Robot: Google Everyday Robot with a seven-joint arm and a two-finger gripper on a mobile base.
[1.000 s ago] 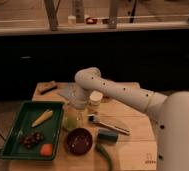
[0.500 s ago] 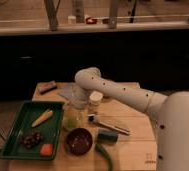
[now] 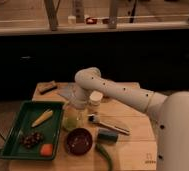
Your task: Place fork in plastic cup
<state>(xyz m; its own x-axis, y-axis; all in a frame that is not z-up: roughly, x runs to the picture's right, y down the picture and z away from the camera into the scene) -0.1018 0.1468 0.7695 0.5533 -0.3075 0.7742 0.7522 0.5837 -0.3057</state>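
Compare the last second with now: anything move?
No visible change. The gripper hangs right above the plastic cup as before, arm in the same pose. The green tray, the dark red bowl and the white cup sit where they were.

A wooden table [image 3: 133,150] carries a green tray [image 3: 19,131] at left, a yellow-green plastic cup [image 3: 71,120] beside it, a dark red bowl [image 3: 79,140], a white cup [image 3: 95,99], a dark-handled utensil [image 3: 108,124] and a green vegetable [image 3: 104,154]. The gripper [image 3: 74,108] hangs directly over the plastic cup.
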